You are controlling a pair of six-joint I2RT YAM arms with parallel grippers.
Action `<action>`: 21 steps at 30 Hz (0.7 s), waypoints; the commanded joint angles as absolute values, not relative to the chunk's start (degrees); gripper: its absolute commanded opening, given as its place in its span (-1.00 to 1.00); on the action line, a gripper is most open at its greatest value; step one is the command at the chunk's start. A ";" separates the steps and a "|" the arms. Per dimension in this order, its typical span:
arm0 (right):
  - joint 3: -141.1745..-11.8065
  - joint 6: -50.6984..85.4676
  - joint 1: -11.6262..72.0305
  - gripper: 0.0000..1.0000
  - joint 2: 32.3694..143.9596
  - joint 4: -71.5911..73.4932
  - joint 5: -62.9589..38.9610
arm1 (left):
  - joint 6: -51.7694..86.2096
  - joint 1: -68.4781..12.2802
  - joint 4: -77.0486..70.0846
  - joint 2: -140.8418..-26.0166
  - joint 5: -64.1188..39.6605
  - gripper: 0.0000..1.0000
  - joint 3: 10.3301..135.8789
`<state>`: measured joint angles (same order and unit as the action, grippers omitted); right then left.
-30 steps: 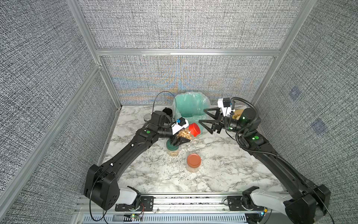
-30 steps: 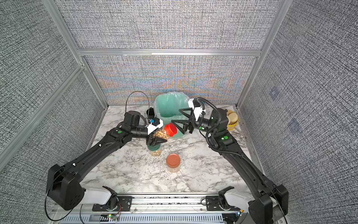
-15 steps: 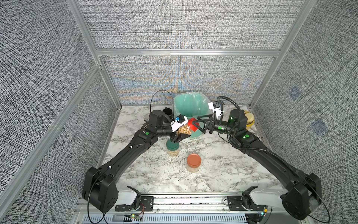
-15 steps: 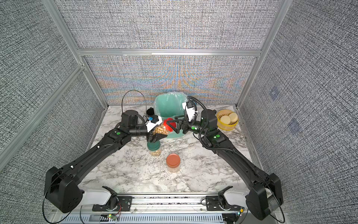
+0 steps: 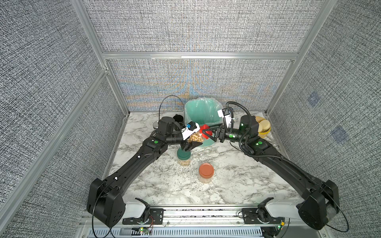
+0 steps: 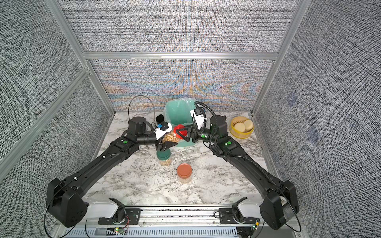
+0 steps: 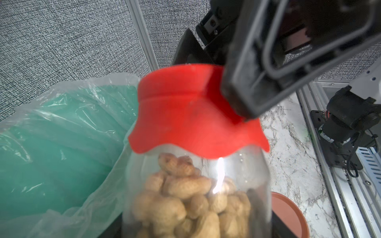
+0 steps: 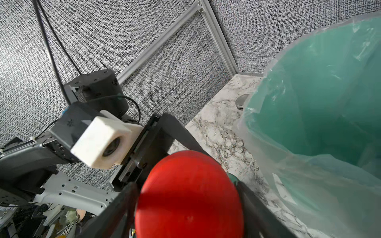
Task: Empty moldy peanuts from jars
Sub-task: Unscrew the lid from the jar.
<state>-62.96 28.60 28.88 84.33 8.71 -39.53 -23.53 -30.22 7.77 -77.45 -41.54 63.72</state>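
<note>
My left gripper (image 5: 193, 141) is shut on the clear body of the red-lidded jar (image 5: 196, 138) (image 6: 169, 138), holding it tilted in the air in front of the green bin. The jar is full of peanuts (image 7: 185, 195). My right gripper (image 5: 207, 133) (image 8: 188, 206) is closing on the red lid (image 6: 178, 131) (image 8: 188, 195), one finger on each side; a finger (image 7: 253, 82) lies against the lid (image 7: 185, 115). Two more jars stand upright on the table in both top views: a green-lidded one (image 5: 183, 154) just under the left gripper and a terracotta-lidded one (image 5: 206, 172) nearer the front.
A green bin (image 5: 198, 111) (image 8: 319, 103) lined with clear plastic stands at the back, just behind the held jar. A yellow bowl (image 6: 240, 136) of cream discs sits at the back right. A black mug (image 5: 178, 119) and a silver-lidded tin (image 5: 156, 125) stand at the back left.
My right arm has swung left from beside the bin to the held jar, and its wide-open jaws are closing onto the red lid. The left arm has raised the jar slightly towards the bin.
</note>
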 commanded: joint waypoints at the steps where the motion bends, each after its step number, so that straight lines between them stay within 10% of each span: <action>1: -63.70 27.45 29.11 0.25 84.62 8.66 -42.24 | -23.20 -30.15 5.36 -77.17 -41.28 -1.00 64.03; 7: -64.51 25.05 29.04 -0.18 85.24 7.39 -44.55 | -21.66 -30.15 5.67 -76.31 -40.32 -1.00 63.72; 21: -61.66 2.50 28.40 -0.27 82.10 10.86 -47.79 | -25.16 -30.15 16.19 -78.79 -50.45 -1.00 68.45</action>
